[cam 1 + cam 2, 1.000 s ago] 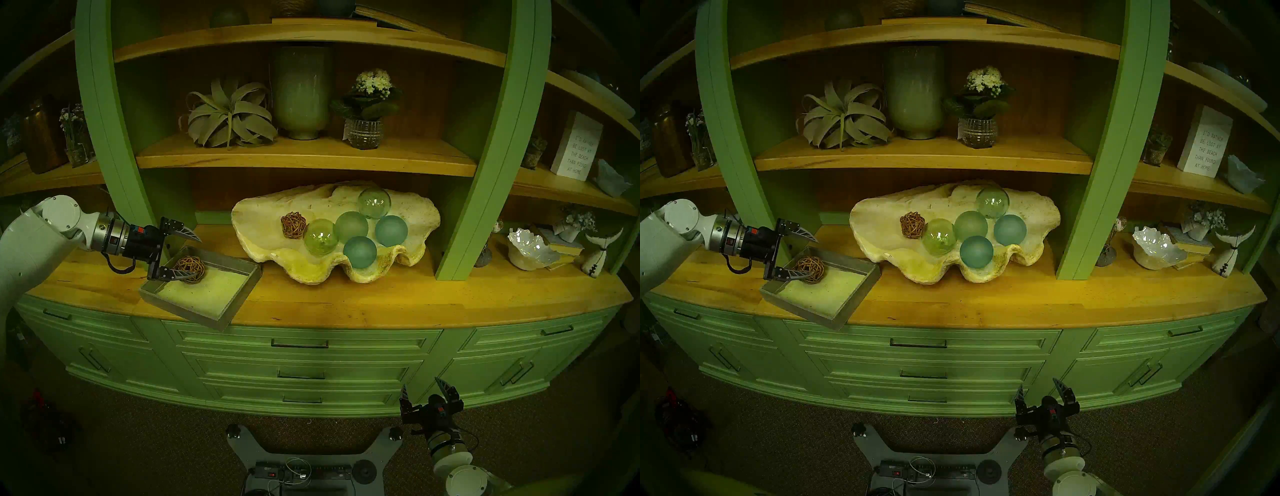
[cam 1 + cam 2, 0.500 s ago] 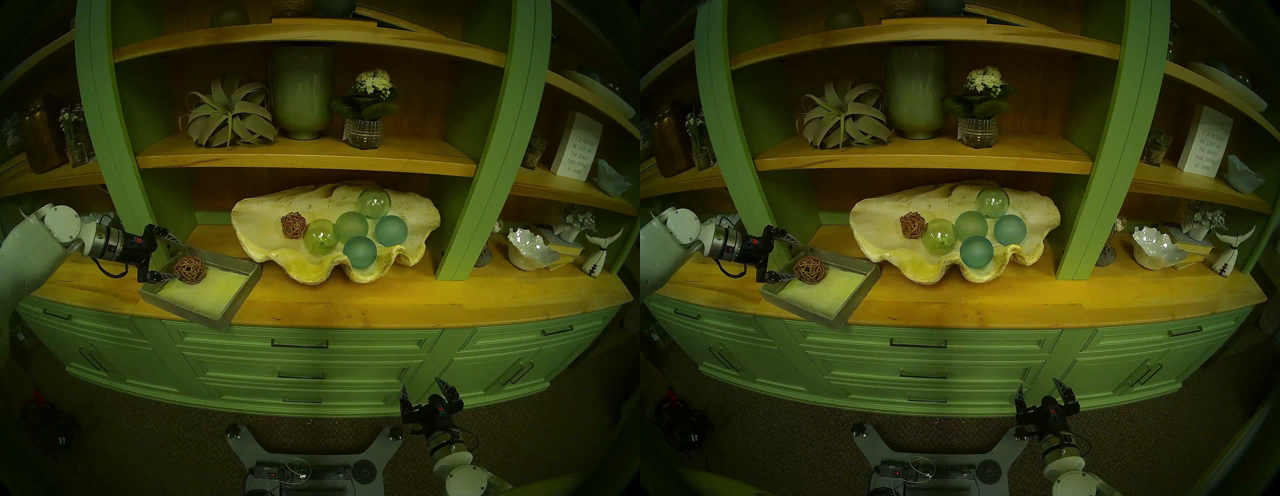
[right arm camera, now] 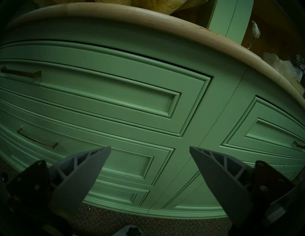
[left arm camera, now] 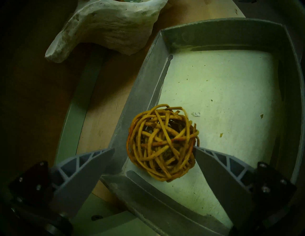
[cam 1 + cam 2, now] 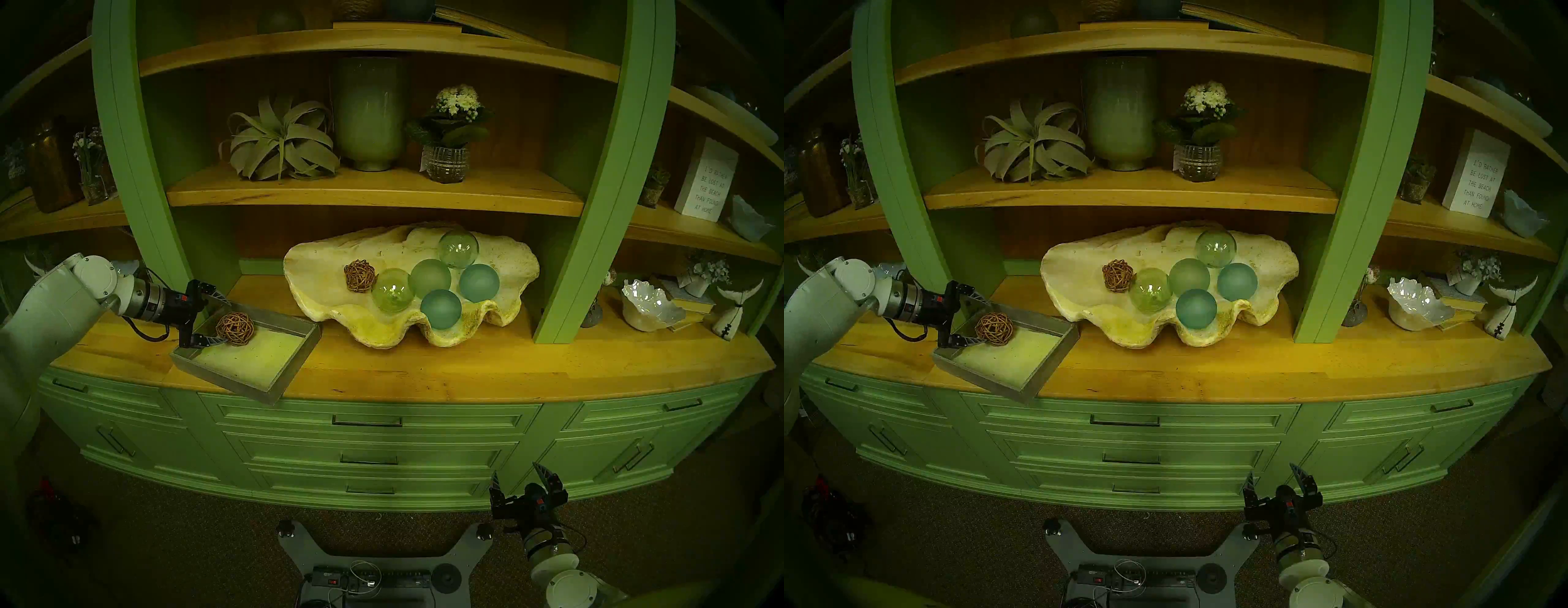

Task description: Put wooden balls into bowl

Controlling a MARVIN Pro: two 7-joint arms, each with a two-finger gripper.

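Left gripper (image 4: pixel 154 149) is spread wide around the rattan ball (image 4: pixel 162 142) in the grey tray (image 4: pixel 231 28), one finger outside the tray wall, nothing clamped. Second rattan ball (image 5: pixel 359 275) already sits in the clam shell bowl (image 5: pixel 318 259), at 9 o'clock of the glass spheres (image 5: pixel 432 278). Right gripper (image 3: pixel 150 149) hangs spread and empty by the drawers (image 3: pixel 115 98).

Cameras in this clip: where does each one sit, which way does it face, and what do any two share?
Head pair: high, facing the green shelf unit; both arms show, left claw at the grey tray, right claw low.
Left wrist: looks down between open fingers onto the rattan ball in the tray's corner.
Right wrist: low, aimed at the drawers, claw open.
Shared: left wrist and head both show that ball and the clam shell.
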